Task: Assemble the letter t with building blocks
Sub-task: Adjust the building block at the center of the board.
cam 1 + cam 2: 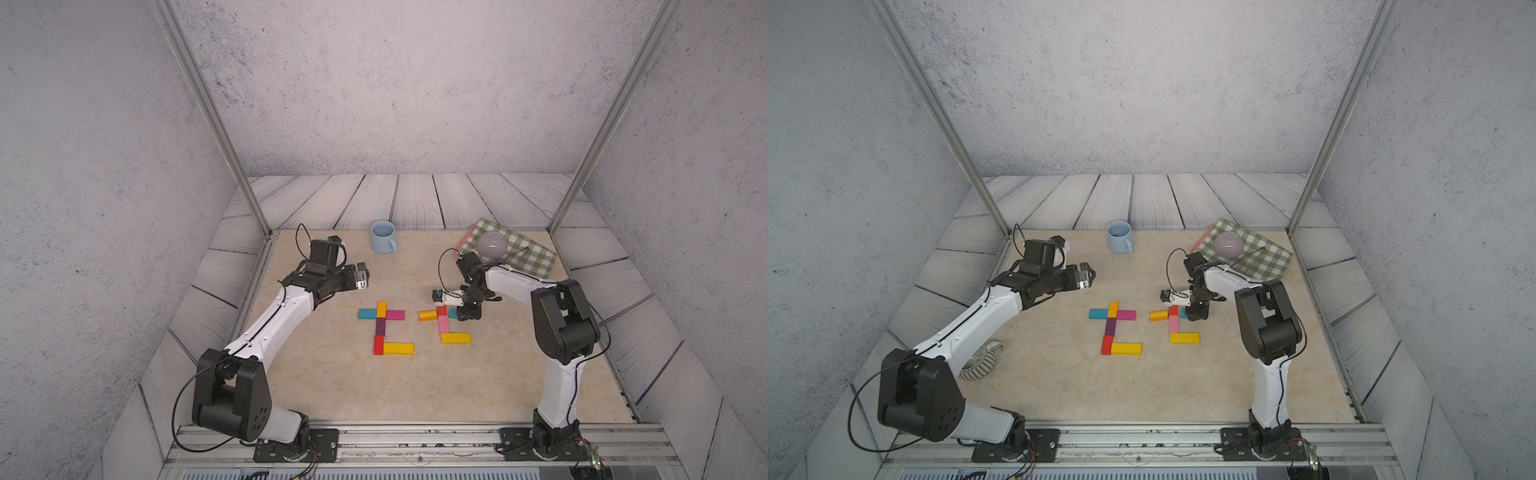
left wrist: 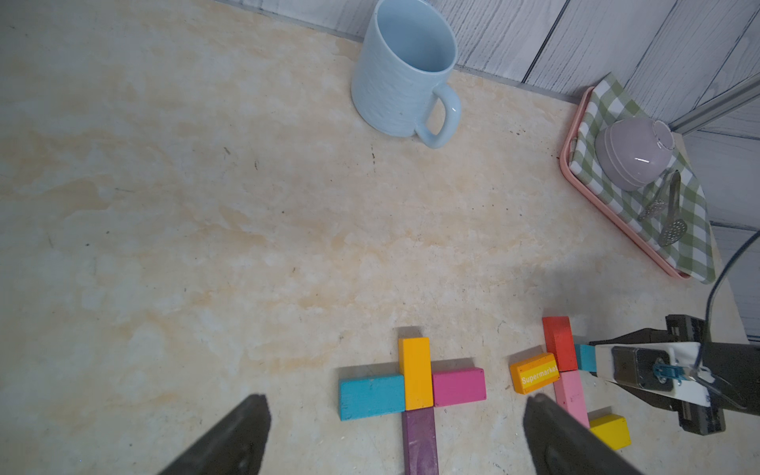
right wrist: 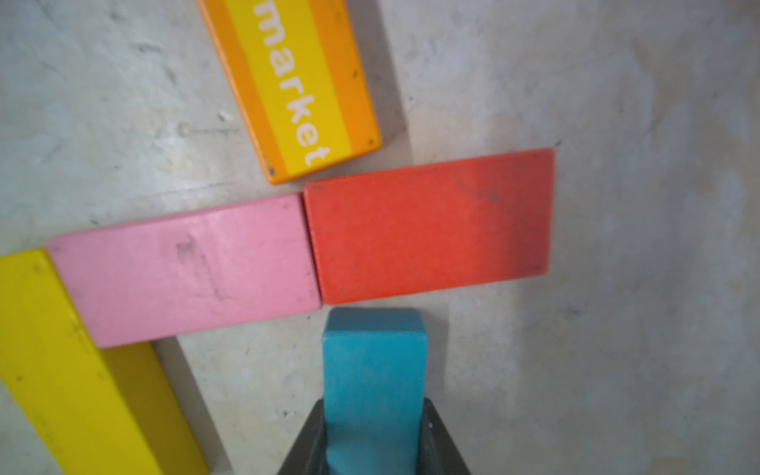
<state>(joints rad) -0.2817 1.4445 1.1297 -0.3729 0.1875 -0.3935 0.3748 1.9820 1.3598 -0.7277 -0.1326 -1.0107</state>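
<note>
Both top views: finished t at frame centre; unfinished t right of it. Mug upper centre, well apart.
Left wrist: left jaws wide, empty, at lower edge; orange block skewed.
Right wrist: right jaws clamped on teal block, end-on beside red block, likely as crossbar arm.

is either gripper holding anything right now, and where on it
The right gripper holds the teal block by one end. The left gripper is open, empty.
</note>
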